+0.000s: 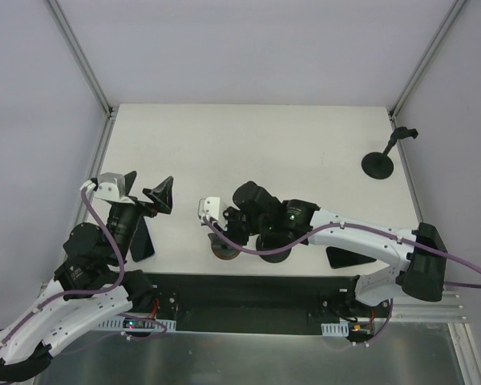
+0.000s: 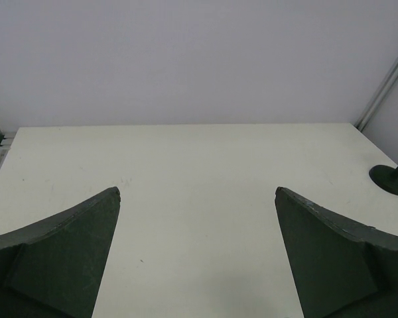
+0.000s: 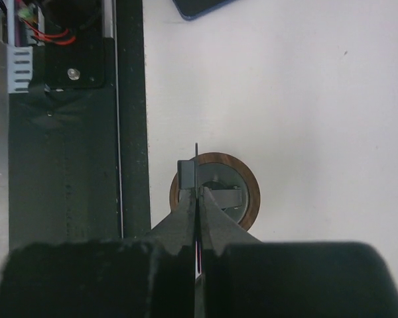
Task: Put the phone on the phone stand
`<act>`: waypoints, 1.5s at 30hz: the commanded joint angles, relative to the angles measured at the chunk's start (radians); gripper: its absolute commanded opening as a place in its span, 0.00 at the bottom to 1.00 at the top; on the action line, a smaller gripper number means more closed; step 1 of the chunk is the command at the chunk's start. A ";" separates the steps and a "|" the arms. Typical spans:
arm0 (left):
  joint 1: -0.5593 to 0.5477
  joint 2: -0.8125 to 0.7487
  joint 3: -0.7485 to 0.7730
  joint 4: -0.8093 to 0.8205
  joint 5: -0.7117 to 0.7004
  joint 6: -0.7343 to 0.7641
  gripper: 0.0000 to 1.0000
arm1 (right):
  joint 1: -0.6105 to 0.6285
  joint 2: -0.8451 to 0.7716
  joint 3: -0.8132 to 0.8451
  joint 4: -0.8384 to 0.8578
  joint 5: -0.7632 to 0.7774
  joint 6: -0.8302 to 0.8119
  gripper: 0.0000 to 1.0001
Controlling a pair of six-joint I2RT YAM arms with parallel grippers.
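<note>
The right gripper (image 3: 196, 195) has its two jaws pressed tight together. I can see the thin upper plate of the phone stand held between them. Its tip hangs right over the base of the phone stand (image 3: 225, 182), a small round thing with a wooden rim. The stand sits near the front edge of the table (image 2: 199, 152), about in the middle.

The left gripper (image 2: 196, 192) has its jaws spread wide, with only bare table showing between them. It is up in the air and points at the far side.

The phone (image 1: 142, 239) is not on the stand yet. It lies dark and flat on the table, left of the stand and close to the near edge. It is partly under the left arm.

Here is what I think could go wrong. The phone is thin and flat, so jaws coming down on it may just push it along. It could even slide off the near edge. The left arm is above the phone but aimed away, so it has to turn and dip a lot, and it may bump the phone.

The right gripper has hold of the stand, so it is in the way. If it goes lower it could knock the stand. The stand looks small, so a phone set down crooked could tip off it.

A black pole stand (image 1: 379, 163) is far off on the right.
</note>
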State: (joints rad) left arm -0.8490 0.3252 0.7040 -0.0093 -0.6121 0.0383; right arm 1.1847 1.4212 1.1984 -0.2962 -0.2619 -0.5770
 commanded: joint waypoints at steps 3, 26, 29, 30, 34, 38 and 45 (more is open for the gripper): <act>0.013 0.015 -0.001 0.042 -0.006 0.009 0.98 | -0.002 0.013 -0.013 0.062 0.079 0.006 0.00; 0.016 0.021 -0.001 0.037 0.002 0.000 0.99 | -0.011 0.087 -0.045 0.112 0.108 0.011 0.05; 0.016 0.029 -0.001 0.035 -0.002 0.000 0.99 | -0.014 0.082 -0.046 0.104 0.113 0.011 0.08; 0.016 0.031 0.000 0.035 0.003 0.002 0.98 | -0.014 0.082 -0.046 0.100 0.116 0.011 0.08; 0.016 0.038 0.002 0.032 0.018 0.003 0.96 | -0.019 0.090 -0.034 0.072 0.112 0.002 0.17; 0.016 0.048 0.002 0.032 0.009 0.012 0.96 | -0.020 0.097 0.003 0.034 0.115 -0.009 0.27; 0.016 0.110 0.009 0.029 0.008 0.032 0.96 | -0.020 0.085 0.093 -0.014 0.167 -0.012 0.52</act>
State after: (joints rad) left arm -0.8421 0.3943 0.7040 -0.0067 -0.6060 0.0425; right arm 1.1648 1.5169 1.2007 -0.2932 -0.1349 -0.5819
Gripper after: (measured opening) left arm 0.960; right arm 0.433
